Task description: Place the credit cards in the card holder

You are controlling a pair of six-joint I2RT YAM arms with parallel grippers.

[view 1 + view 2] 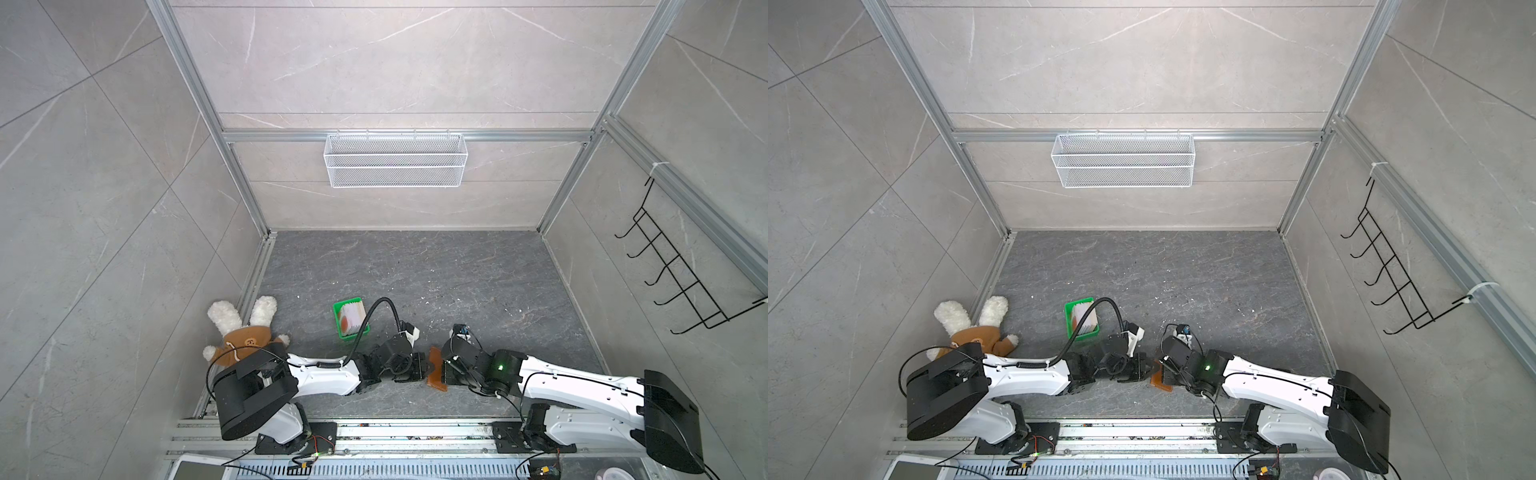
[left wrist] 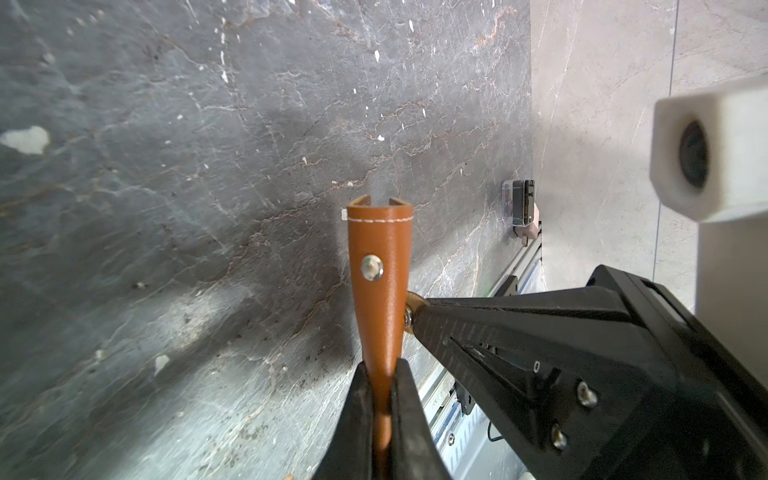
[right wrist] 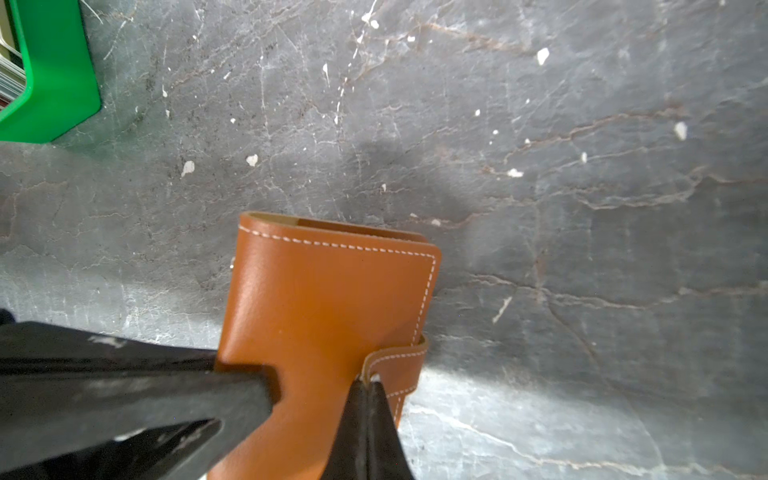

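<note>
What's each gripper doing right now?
Left gripper: closed, holding the card holder.
Right gripper: closed, pinching the card holder's strap.

I am counting one card holder [image 1: 437, 374], one green tray [image 1: 337, 322], one stack of cards [image 1: 351, 316], one plush rabbit [image 1: 245, 334], one wire basket [image 1: 395, 160] and one hook rack [image 1: 681, 266].

Tan card holder [image 3: 328, 299] with white stitching, green tray [image 3: 58, 83], grey veined tabletop [image 1: 457, 270]
</note>
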